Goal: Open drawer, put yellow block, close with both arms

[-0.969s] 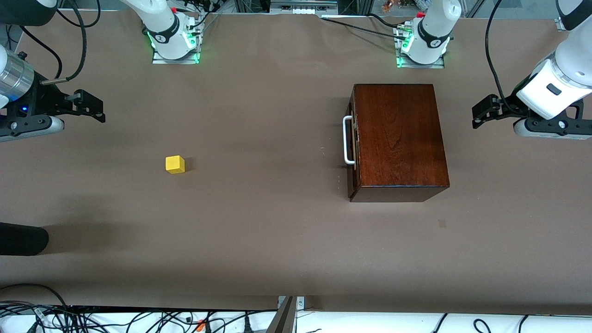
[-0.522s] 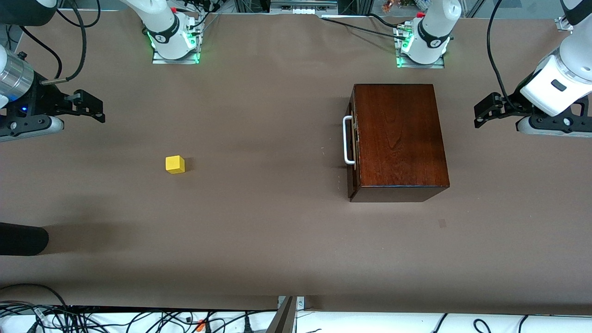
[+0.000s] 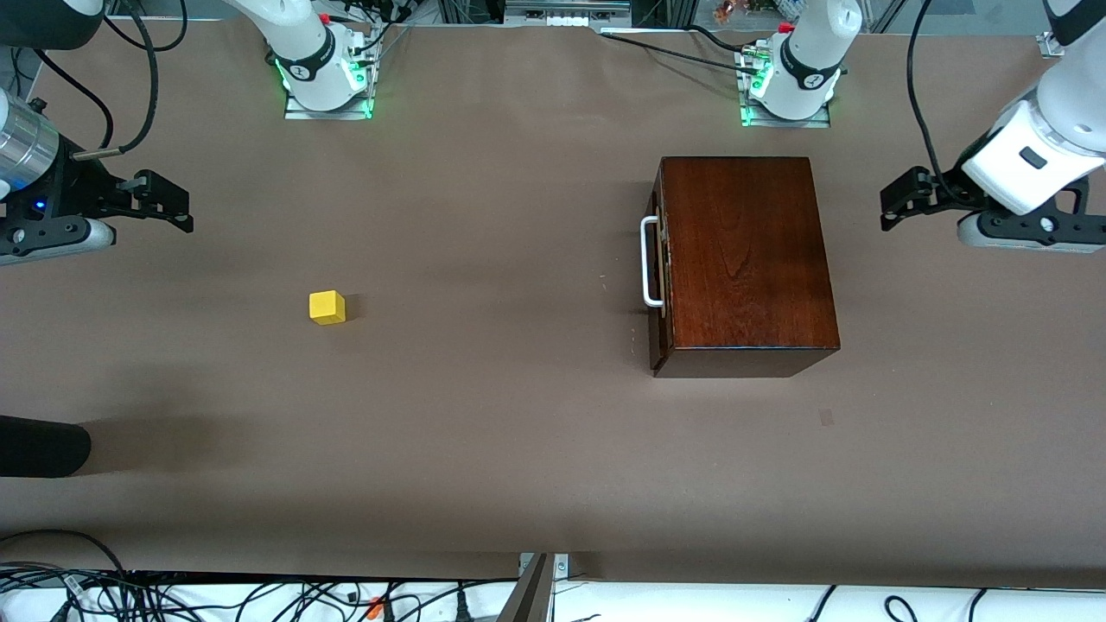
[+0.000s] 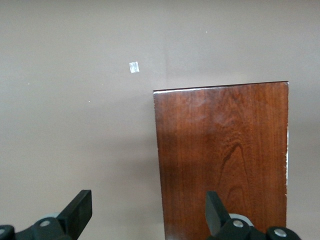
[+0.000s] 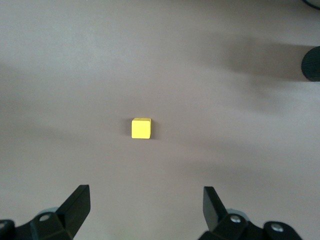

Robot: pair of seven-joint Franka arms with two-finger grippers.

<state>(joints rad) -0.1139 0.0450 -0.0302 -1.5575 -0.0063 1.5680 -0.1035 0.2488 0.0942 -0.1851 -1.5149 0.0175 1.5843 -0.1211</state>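
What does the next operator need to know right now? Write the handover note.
Left gripper: open, empty, up over the table at the left arm's end, beside the wooden box.
Right gripper: open, empty, up over the table at the right arm's end.
Drawer: shut, white handle untouched.
Yellow block: on the table toward the right arm's end, apart from everything.
Done: nothing.
Left: open the drawer, put the block in, close it.

You see: box (image 3: 747, 255) – glossy reddish-brown wood, grain showing | handle (image 3: 648, 262) – smooth white bar | block (image 3: 327, 307) – matt yellow, smooth faces | tabletop (image 3: 484, 432) – matt brown sheet
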